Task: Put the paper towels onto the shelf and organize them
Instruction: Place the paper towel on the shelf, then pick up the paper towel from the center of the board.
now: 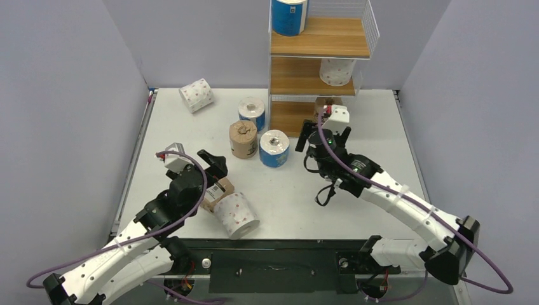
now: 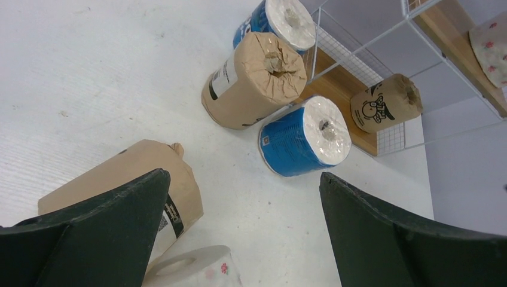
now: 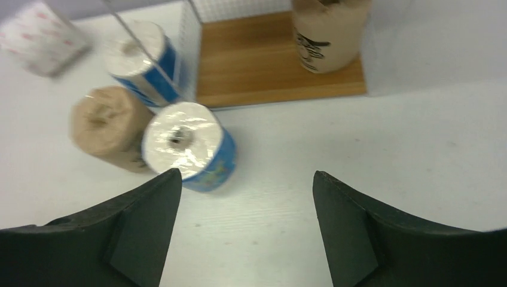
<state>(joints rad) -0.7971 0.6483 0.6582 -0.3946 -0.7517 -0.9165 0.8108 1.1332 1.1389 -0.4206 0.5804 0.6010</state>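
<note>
The right gripper, jaws apart and empty, hangs before the shelf, where a kraft roll stands on the bottom board. The nearest blue roll stands core-up on the table, just to its left, likely this arm's reach.

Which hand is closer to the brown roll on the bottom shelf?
Right. The right hand hovers just in front of the brown roll; the left hand is far off, over the table's near-left part.
</note>
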